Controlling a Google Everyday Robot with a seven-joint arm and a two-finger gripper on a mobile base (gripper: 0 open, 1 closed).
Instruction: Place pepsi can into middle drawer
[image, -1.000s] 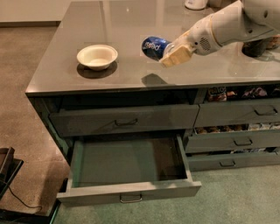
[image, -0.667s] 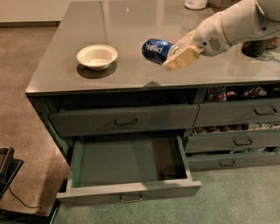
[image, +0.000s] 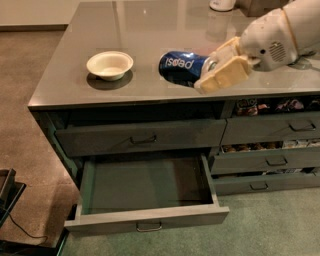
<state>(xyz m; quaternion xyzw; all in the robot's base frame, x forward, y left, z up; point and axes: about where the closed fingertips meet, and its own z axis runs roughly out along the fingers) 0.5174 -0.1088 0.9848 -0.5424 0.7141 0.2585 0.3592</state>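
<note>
pepsi can (image: 181, 66), end behind fingers (image: 226, 75), in gripper (image: 211, 68) over counter (image: 150, 92)

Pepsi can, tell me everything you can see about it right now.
The pepsi can is small and blue, looks like metal, with white lettering reading upside down. It lies on its side, its right end clamped between the cream fingers of the tool, which reaches in from the right over the grey countertop. It is apart from the cream bowl; whether it touches the top I cannot tell.
</note>
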